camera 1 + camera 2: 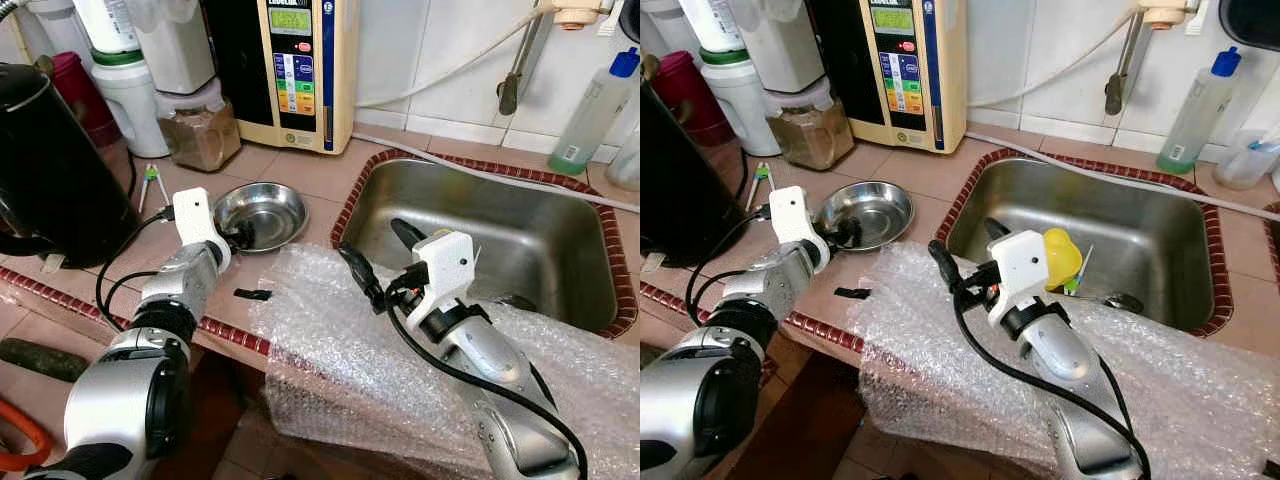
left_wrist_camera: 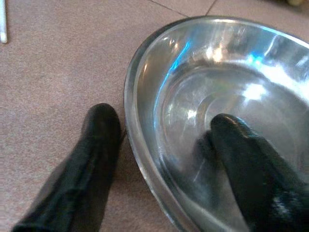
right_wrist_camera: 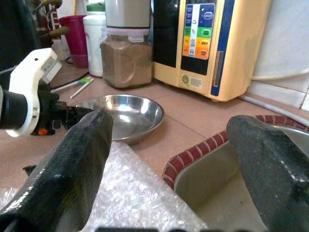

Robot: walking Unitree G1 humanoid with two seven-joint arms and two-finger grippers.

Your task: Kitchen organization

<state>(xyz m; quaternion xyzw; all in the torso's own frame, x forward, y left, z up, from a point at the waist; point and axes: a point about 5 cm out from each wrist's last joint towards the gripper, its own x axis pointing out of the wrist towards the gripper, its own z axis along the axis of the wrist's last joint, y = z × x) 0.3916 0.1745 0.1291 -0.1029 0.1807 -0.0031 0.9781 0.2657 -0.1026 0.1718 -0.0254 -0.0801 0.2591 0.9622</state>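
A shallow steel bowl (image 1: 262, 212) sits on the tiled counter left of the sink (image 1: 520, 250). My left gripper (image 1: 240, 236) is open at the bowl's near rim. In the left wrist view one finger (image 2: 101, 130) rests on the counter outside the bowl (image 2: 217, 72) and the other finger (image 2: 241, 154) lies inside it. My right gripper (image 1: 378, 250) is open and holds nothing. It hovers over a sheet of bubble wrap (image 1: 330, 340) by the sink's left edge, pointing toward the bowl (image 3: 125, 108).
A black kettle (image 1: 50, 170) stands at the left. A jar of brown powder (image 1: 200, 130) and a cream water machine (image 1: 295, 70) line the back wall. A yellow item (image 1: 1062, 255) lies in the sink, and a small black piece (image 1: 252, 294) near the counter's front edge.
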